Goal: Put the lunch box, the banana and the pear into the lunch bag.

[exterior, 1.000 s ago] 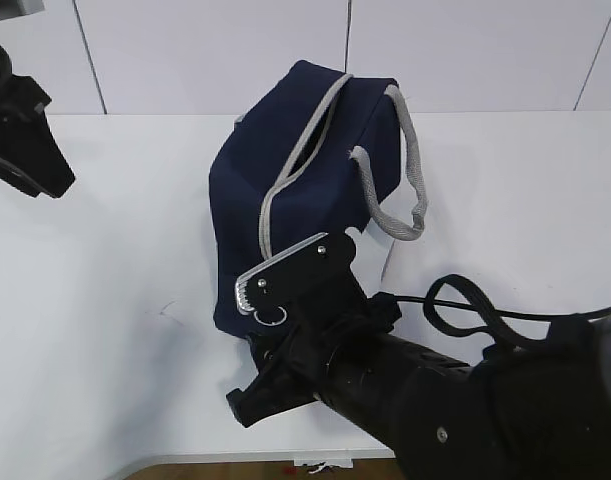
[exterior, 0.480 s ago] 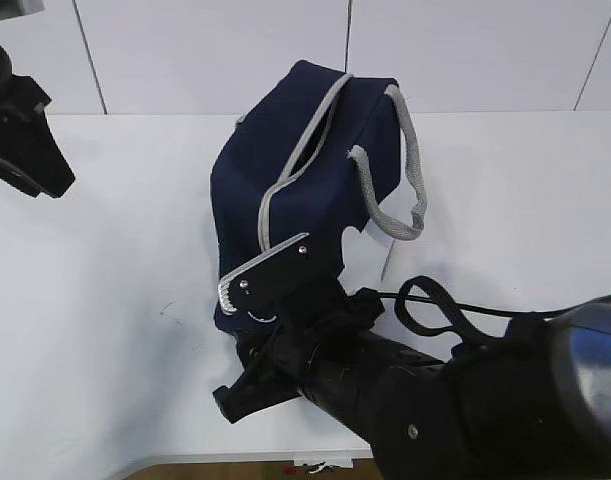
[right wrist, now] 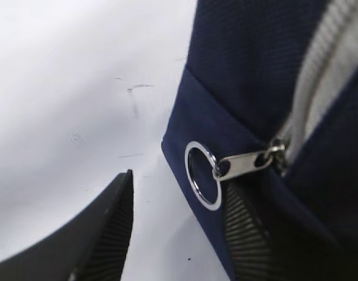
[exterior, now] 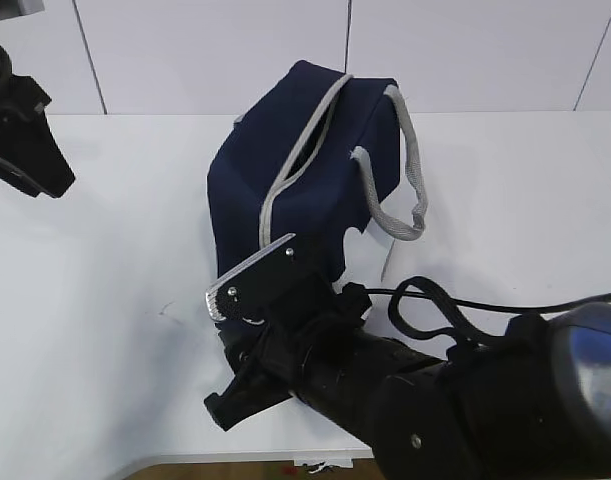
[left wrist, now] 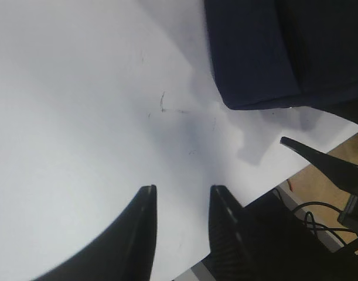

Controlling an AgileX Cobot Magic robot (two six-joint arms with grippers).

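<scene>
The navy lunch bag [exterior: 315, 150] stands in the middle of the white table, grey zipper [exterior: 300, 160] running along its top and grey handles [exterior: 410, 165] hanging to the right. My right gripper [right wrist: 179, 182] is open at the bag's near end. The bag's lower corner [right wrist: 184, 146] and the silver zipper pull ring [right wrist: 203, 174] sit between its fingers, the ring just above the right fingertip [right wrist: 234, 205]. From outside, this gripper [exterior: 213, 355] covers the bag's front. My left gripper [left wrist: 183, 190] hangs open over bare table, nothing in it. The lunch box, banana and pear are out of view.
My left arm [exterior: 25, 140] sits at the far left, well away from the bag [left wrist: 272, 52]. The table's front edge [left wrist: 266, 187] runs close under the right arm, with floor and cables beyond. White wall panels stand behind the table.
My right gripper has slid left and toward the table's front edge along the bag's near end. The left arm has stayed put.
</scene>
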